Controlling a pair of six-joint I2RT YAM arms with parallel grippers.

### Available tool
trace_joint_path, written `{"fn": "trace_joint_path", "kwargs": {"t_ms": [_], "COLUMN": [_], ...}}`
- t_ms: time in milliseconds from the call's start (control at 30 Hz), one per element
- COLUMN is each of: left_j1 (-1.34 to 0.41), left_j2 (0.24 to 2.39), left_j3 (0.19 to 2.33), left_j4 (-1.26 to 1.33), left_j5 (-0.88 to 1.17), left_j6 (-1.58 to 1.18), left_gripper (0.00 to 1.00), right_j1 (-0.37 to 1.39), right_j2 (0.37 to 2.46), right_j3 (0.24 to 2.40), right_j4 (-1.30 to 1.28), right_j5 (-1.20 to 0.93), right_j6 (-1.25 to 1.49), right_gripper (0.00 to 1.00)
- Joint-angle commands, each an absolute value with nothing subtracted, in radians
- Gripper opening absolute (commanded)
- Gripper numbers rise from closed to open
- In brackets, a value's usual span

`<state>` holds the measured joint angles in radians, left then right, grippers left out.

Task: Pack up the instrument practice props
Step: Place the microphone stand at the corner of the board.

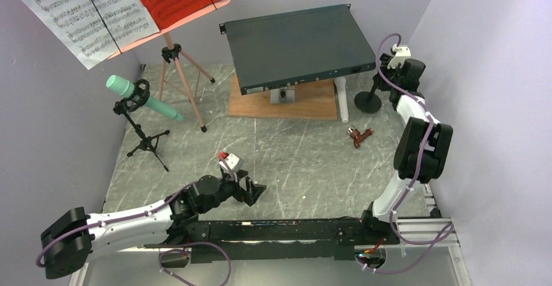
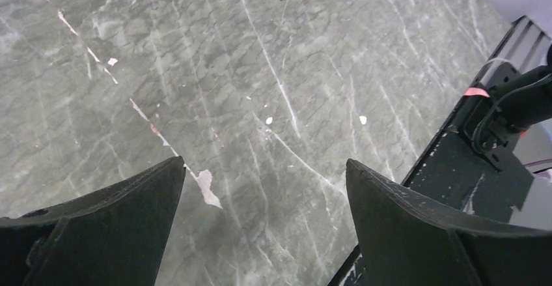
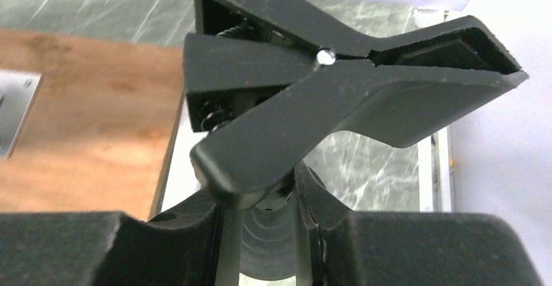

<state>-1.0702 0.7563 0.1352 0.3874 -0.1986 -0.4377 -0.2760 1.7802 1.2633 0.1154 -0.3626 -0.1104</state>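
The salmon-pink music stand (image 1: pixel 172 53) stood at upper left, tall and likely top-heavy under its sheet-music pages (image 1: pixel 84 6). You would do best to take its stiff pole, not the flimsy paper. The small black mic stand (image 1: pixel 368 102) sat at upper right, probably light and rigid. Your right gripper (image 3: pixel 263 234) appeared pinched on its thin post just below the spring clip (image 3: pixel 338 103). Your left gripper (image 2: pixel 263 169) hung spread over the table (image 2: pixel 260 71) at lower centre.
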Motion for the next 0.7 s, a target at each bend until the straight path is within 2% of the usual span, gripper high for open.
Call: {"fn": "trace_joint_path", "kwargs": {"t_ms": [0,100,267,533,667], "left_j1": [-1.071,-1.071,-1.071,-1.071,-1.071], "left_j2": [0.780,0.806,0.824,0.779,0.740], "left_j3": [0.183,0.186,0.200,0.244,0.284], "left_j4": [0.413,0.424,0.415,0.331,0.236], "left_j5": [-0.242,-0.241,-0.225,-0.144,-0.114], "left_j6": [-0.406,-0.403,-0.411,-0.436,-0.462], "left_gripper": [1.00,0.99,1.00,0.99,0.99], "right_j1": [-0.278,-0.258,-0.250,-0.267,-0.310], "right_j2": [1.875,1.950,1.957,1.749,1.632], "right_j3": [1.449,1.517,1.519,1.253,1.136], "right_j4": [0.252,0.236,0.226,0.271,0.210], "right_j5": [-0.259,-0.230,-0.228,-0.188,-0.210], "right_j6": [-0.021,-0.038,-0.054,-0.128,-0.102], "right_gripper": [0.00,0.04,0.27,0.65,0.73]}}
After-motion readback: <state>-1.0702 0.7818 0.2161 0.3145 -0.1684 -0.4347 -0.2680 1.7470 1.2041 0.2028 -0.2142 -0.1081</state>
